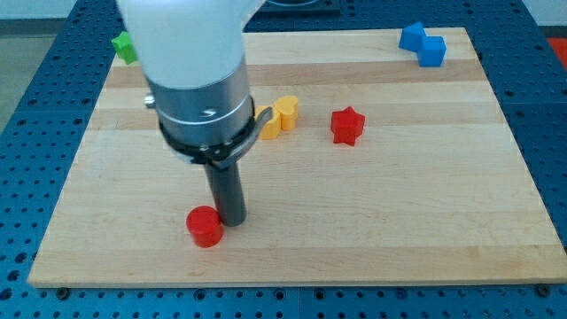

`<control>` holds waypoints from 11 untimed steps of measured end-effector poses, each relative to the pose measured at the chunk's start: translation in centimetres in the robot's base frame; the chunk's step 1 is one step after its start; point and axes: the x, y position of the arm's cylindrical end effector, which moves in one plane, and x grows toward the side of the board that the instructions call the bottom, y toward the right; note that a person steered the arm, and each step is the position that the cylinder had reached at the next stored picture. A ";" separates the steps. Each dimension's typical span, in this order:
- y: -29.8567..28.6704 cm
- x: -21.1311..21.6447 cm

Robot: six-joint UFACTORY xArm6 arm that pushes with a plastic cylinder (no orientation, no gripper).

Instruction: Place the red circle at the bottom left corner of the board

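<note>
The red circle (205, 227) is a short red cylinder lying on the wooden board (372, 221), left of centre and near the view's bottom edge. My tip (232, 220) stands on the board just to the right of the red circle, touching it or nearly so. The arm's white and grey body rises above it and hides part of the board behind.
A red star (347, 125) lies near the middle. A yellow heart (285, 112) and an orange piece (268, 123) lie beside the arm body. A blue block (423, 43) sits at the top right. A green block (125, 46) sits at the top left edge.
</note>
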 end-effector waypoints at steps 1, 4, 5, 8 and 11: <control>0.1 0.6; -4.2 1.6; -6.8 1.2; -12.5 1.8; -6.6 2.0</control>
